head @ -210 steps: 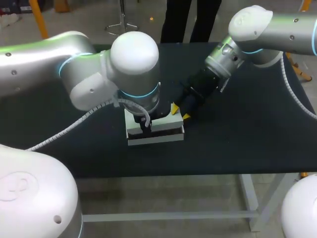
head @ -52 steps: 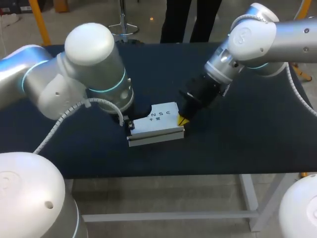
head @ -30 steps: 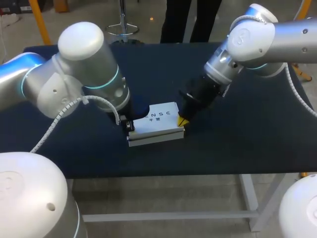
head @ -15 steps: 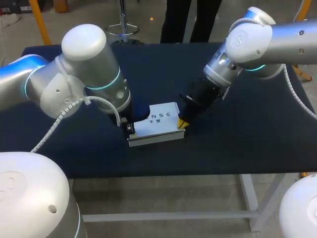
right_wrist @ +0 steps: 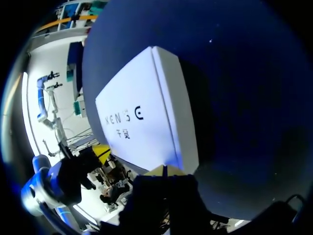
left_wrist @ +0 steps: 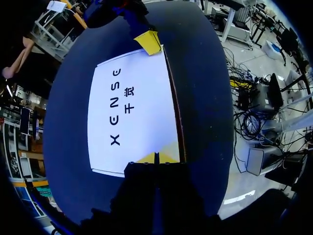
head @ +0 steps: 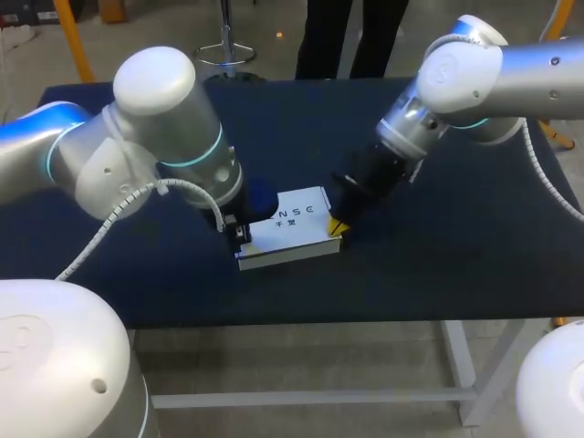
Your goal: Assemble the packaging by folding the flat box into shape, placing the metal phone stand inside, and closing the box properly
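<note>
White box (head: 290,228) lies closed on dark desk (head: 438,255). Left fingers (left_wrist: 146,159) closed together at its left end, right fingers (right_wrist: 156,171) closed together at its right end, both gripping nothing.

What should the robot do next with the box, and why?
Probably lift the left gripper and right gripper away. The box looks closed, lid flat, on the table. Both grippers, fingers together, only touch its opposite ends, so likely nothing is left to press.

Table (head: 456,265): dark matte top, white metal frame, legs beneath.
</note>
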Action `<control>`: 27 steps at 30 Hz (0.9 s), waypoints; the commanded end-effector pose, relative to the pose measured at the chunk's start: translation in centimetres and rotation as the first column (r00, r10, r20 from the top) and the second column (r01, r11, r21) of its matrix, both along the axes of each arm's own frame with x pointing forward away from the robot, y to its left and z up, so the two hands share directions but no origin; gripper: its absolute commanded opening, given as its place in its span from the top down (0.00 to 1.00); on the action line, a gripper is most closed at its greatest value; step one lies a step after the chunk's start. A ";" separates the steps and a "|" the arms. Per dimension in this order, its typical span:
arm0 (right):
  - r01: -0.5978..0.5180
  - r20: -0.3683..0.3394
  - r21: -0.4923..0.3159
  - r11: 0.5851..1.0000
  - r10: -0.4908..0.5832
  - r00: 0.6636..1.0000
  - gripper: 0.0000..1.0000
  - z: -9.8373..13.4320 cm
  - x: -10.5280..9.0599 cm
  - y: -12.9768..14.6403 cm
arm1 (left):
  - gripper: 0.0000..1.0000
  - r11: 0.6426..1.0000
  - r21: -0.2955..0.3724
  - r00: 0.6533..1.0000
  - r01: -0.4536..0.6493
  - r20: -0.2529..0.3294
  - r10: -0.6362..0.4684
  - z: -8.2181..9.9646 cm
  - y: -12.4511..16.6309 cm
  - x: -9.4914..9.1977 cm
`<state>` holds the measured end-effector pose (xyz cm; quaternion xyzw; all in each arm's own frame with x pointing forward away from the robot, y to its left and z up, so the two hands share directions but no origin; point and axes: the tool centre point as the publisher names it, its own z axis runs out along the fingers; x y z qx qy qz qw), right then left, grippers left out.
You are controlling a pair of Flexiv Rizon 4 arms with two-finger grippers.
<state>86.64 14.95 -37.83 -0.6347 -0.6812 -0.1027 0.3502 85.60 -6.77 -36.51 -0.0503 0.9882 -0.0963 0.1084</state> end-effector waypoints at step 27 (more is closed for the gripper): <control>0.027 0.087 0.054 0.998 -0.032 0.996 0.90 2.6 -2.0 -2.5 | 0.64 0.999 0.040 0.999 -0.021 0.051 0.019 2.9 -1.3 -2.2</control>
